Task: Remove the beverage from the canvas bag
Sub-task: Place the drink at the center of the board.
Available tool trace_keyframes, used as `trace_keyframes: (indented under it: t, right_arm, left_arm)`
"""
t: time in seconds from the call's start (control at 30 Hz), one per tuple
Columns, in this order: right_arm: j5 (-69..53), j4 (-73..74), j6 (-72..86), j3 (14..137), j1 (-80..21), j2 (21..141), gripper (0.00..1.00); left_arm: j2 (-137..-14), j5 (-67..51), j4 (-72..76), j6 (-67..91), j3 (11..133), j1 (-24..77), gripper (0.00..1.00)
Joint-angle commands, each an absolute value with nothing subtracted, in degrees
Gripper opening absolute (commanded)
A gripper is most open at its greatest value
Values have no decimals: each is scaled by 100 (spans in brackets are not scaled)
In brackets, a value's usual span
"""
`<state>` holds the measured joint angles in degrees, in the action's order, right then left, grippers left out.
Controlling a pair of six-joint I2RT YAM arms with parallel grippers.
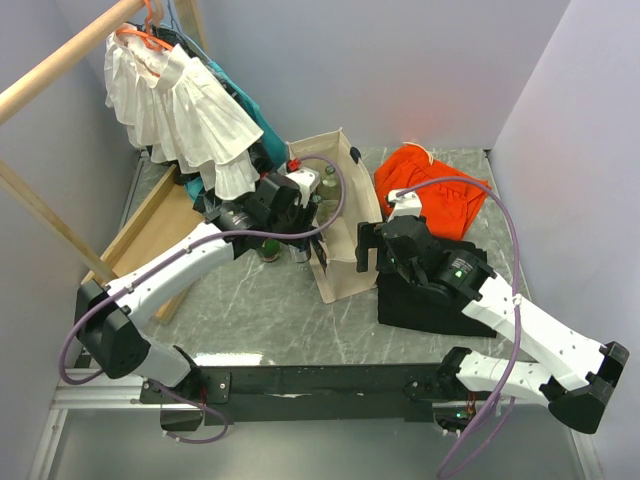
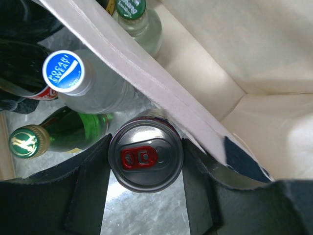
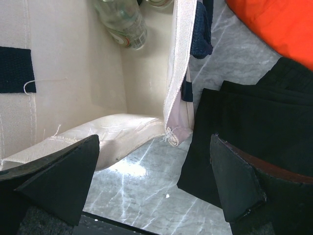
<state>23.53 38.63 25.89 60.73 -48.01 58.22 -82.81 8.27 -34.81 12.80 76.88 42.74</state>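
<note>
The beige canvas bag stands open mid-table, with a clear green-capped bottle inside it; bottles also show inside in the right wrist view. My left gripper is just outside the bag's left wall. It is shut on a silver can with a red tab, both fingers touching its sides, above the marble table. My right gripper is open and empty at the bag's near right corner, also seen from above.
Outside the bag by the can stand a Pocari Sweat bottle, a green bottle and a dark red-labelled bottle. An orange cloth lies at back right and a black cloth under my right arm. White garments hang at back left.
</note>
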Motion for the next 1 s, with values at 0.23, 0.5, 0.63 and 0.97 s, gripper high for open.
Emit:
trace_keyframes:
  t: [0.23,0.5,0.63,0.97]
  right_arm:
    - [2514,3858,2575,6082,-4834,5774,100]
    - [2522,3850,2566,6073,-4834,5801,100]
    - [2514,3850,2558,6047,-4834,5757,100]
    - [2531,3850,2522,6047,-4834,5775,100]
  left_arm:
    - [-8429,870,-2751,1301,7506,4298,1]
    - [-8622,1028,-2637,1318,7418,4298,1]
    - [-8675,1072,-2575,1310,7435,4298,1]
    - [-8877,1169,-2505,1406,7418,4298,1]
